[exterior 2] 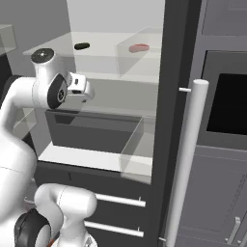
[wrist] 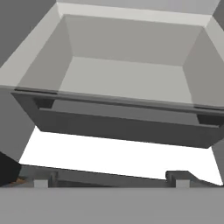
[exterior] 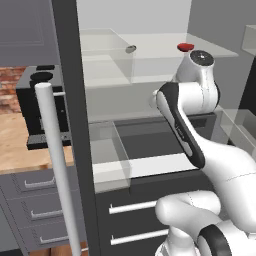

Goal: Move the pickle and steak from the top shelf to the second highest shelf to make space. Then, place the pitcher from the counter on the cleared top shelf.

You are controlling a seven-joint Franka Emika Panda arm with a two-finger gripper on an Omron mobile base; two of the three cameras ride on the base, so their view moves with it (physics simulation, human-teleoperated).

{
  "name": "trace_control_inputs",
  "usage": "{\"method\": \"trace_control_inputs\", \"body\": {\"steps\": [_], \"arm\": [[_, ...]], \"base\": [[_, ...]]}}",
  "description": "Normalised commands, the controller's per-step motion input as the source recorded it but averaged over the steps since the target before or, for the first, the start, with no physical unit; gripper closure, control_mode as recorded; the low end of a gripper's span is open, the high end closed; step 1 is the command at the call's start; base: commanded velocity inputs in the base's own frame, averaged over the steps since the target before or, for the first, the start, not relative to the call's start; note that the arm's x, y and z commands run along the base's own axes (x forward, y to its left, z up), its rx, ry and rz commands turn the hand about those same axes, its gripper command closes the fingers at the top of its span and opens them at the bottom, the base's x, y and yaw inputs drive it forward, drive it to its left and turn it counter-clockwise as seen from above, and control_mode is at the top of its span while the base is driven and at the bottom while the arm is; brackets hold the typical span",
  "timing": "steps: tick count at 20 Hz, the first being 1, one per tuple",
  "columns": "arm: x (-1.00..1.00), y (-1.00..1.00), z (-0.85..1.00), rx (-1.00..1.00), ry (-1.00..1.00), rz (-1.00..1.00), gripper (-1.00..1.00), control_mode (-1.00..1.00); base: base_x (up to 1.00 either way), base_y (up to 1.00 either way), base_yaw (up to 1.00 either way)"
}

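The pickle [exterior: 131,48] [exterior 2: 82,46], a small dark oblong, lies on the pale top shelf [exterior: 215,51] [exterior 2: 50,49]. The red steak [exterior: 185,47] [exterior 2: 139,48] lies to its right on the same shelf, looking pale through a clear bin wall in the right base view. The second highest shelf [exterior 2: 113,77] runs just below them. My gripper [exterior 2: 89,92] [wrist: 109,180] hangs below that shelf's front edge, apart from both items. It is open and holds nothing, its fingertips [wrist: 42,182] wide apart. The counter [exterior: 15,145] shows at left. The pitcher is out of view.
A black coffee machine [exterior: 42,107] stands on the counter. White door handles [exterior: 57,165] [exterior 2: 185,164] rise close to the cameras. A dark drawer [wrist: 122,124] [exterior 2: 91,130] sits under a pale compartment [wrist: 122,78]. Clear bins [exterior: 106,52] [exterior 2: 137,149] flank the shelves.
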Motion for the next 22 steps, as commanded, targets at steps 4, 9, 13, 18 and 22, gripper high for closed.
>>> {"method": "trace_control_inputs", "body": {"steps": [4, 9, 13, 18, 22], "arm": [[0.01, 0.01, 0.61, 0.01, -0.25, -0.07, -1.0, -1.0], [0.13, 0.03, 0.59, 0.04, -0.15, -0.08, -1.0, -1.0], [0.09, 0.0, 0.59, 0.14, -0.17, -0.02, -1.0, -1.0], [0.08, 0.14, 0.51, 0.1, -0.17, -0.01, -1.0, -1.0], [0.05, 0.03, 0.35, 0.11, -0.18, 0.0, -1.0, -1.0]], "base": [[0.0, 0.0, 0.0], [0.0, 0.0, 0.0], [0.0, 0.0, 0.0], [0.0, 0.0, 0.0], [0.0, 0.0, 0.0]]}}
